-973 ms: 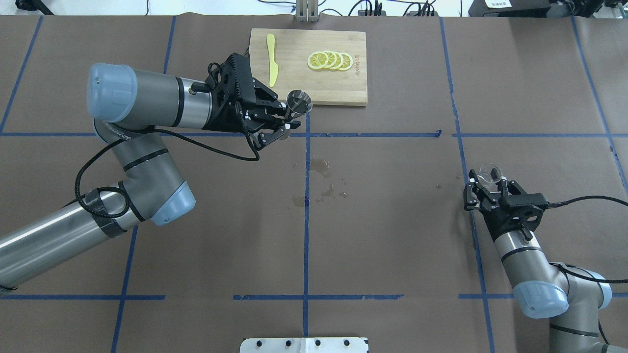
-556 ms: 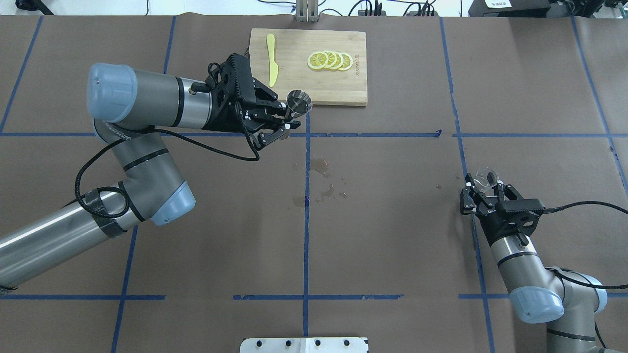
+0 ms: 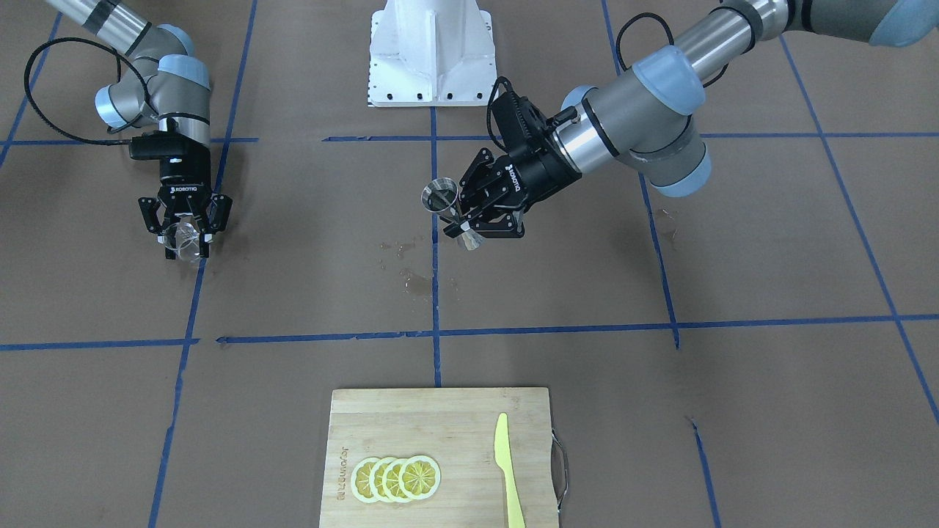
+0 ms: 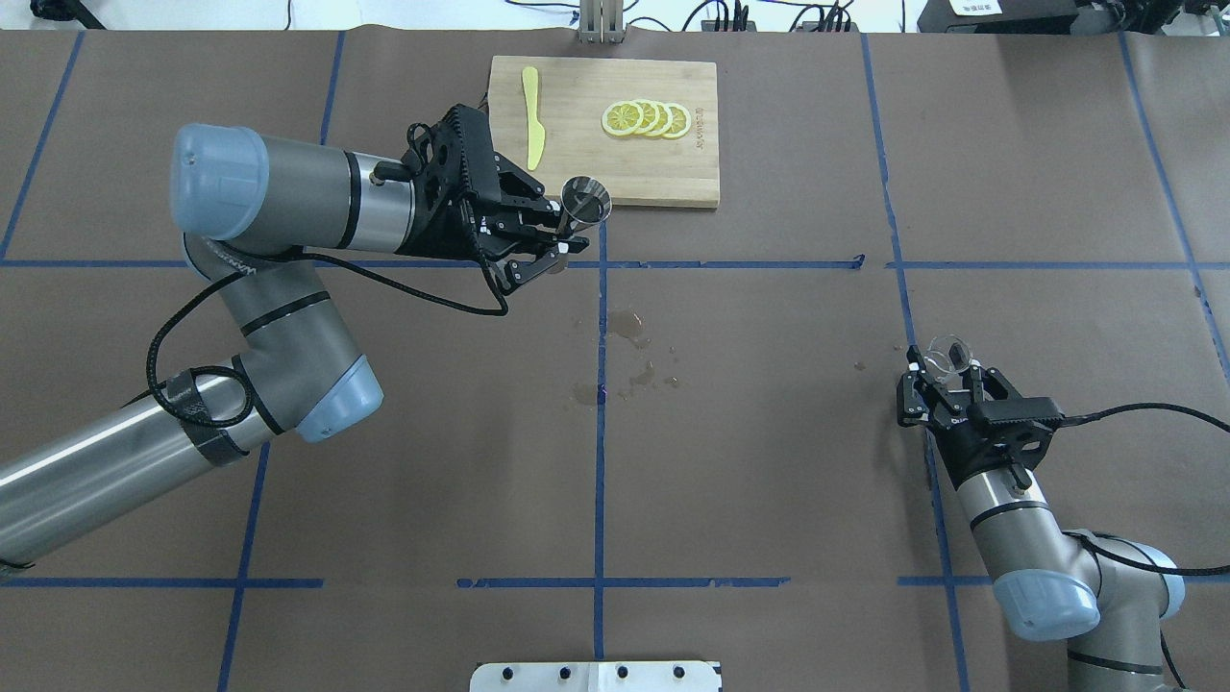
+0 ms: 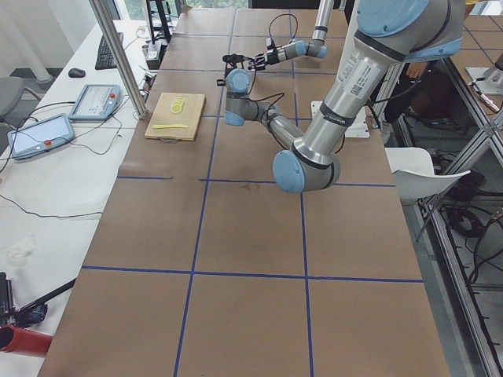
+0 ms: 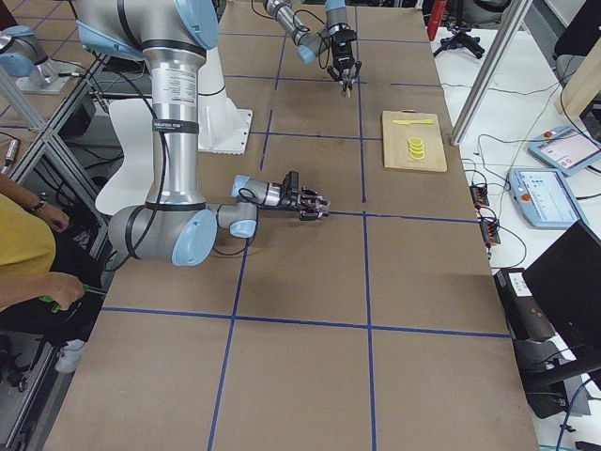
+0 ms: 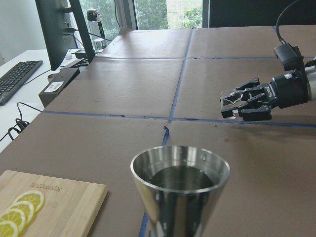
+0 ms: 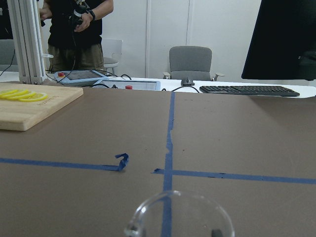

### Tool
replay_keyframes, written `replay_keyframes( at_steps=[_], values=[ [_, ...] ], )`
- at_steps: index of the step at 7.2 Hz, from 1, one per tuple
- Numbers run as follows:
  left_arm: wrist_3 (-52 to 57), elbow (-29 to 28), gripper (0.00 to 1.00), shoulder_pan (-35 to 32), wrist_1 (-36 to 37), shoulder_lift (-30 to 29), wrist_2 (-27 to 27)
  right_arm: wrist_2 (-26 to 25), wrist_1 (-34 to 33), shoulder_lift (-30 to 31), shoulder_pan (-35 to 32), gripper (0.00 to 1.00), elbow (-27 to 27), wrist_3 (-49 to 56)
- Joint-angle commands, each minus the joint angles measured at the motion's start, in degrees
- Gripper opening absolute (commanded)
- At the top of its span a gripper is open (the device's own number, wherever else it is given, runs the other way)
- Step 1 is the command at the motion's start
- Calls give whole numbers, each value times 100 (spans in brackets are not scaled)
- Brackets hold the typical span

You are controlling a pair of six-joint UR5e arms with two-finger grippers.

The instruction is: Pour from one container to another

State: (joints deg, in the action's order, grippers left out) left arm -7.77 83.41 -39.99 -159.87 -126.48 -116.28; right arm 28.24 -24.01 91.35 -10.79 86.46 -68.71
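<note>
When starting from the middle of the table (image 4: 432, 461), find the jigger (image 4: 586, 200) held above the surface, mouth upward, clamped at its narrow waist by the closed fingers of the left gripper (image 4: 565, 235). Note the near edge of the cutting board (image 4: 673, 183) just behind it in the overhead view. Liquid content of the steel bowl: not determinable from the left wrist view.

Find the glass cup (image 4: 951, 348) well apart from the jigger, toward the right side of the table, low over the paper. Held between the fingers of the right gripper (image 4: 944, 367), closed against its wall. Contact between cup base and paper: not determinable.

Surface:
- Brown paper (image 4: 769, 461) over the whole table, divided into large rectangles by blue tape lines (image 4: 599, 481).
- Near the central crossing, between the 2 grippers but closer to the left one, several dark wet spots (image 4: 627, 327).
- At the edge far from the robot base, 1 wooden cutting board carrying 4 overlapping lemon slices (image 4: 646, 118) and 1 yellow knife (image 4: 531, 115), apart from each other.

Room:
- Beyond the far edge, a white bench (image 5: 39, 181) with 2 control panels (image 5: 94, 100), a keyboard (image 8: 244, 90), a grey chair (image 8: 190, 57) and a dark monitor (image 8: 289, 39).
- In the right wrist view, a person in dark clothing (image 8: 74, 34) beside an aluminium post (image 8: 22, 44).
- In the exterior right view, part of a person in a yellow top (image 6: 19, 254) at the near left edge.
</note>
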Motion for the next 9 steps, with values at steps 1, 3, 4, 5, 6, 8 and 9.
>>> replay_keyframes(
  at_steps=[1, 3, 4, 5, 6, 8, 9],
  values=[
    [4, 0, 0, 0, 0, 0, 0, -2, 1, -3, 15, 28, -24, -2],
    [4, 0, 0, 0, 0, 0, 0, -2, -8, -3, 15, 30, -42, -2],
    [4, 0, 0, 0, 0, 0, 0, -2, -8, -3, 15, 38, -42, -2],
    [4, 0, 0, 0, 0, 0, 0, -2, -8, -3, 15, 57, -42, -2],
    [4, 0, 0, 0, 0, 0, 0, 6, -8, -3, 15, 62, -59, 7],
    [4, 0, 0, 0, 0, 0, 0, -11, 1, -3, 24, 100, -129, 7],
    [4, 0, 0, 0, 0, 0, 0, -37, 1, -3, 24, 100, -156, 7]
  ],
)
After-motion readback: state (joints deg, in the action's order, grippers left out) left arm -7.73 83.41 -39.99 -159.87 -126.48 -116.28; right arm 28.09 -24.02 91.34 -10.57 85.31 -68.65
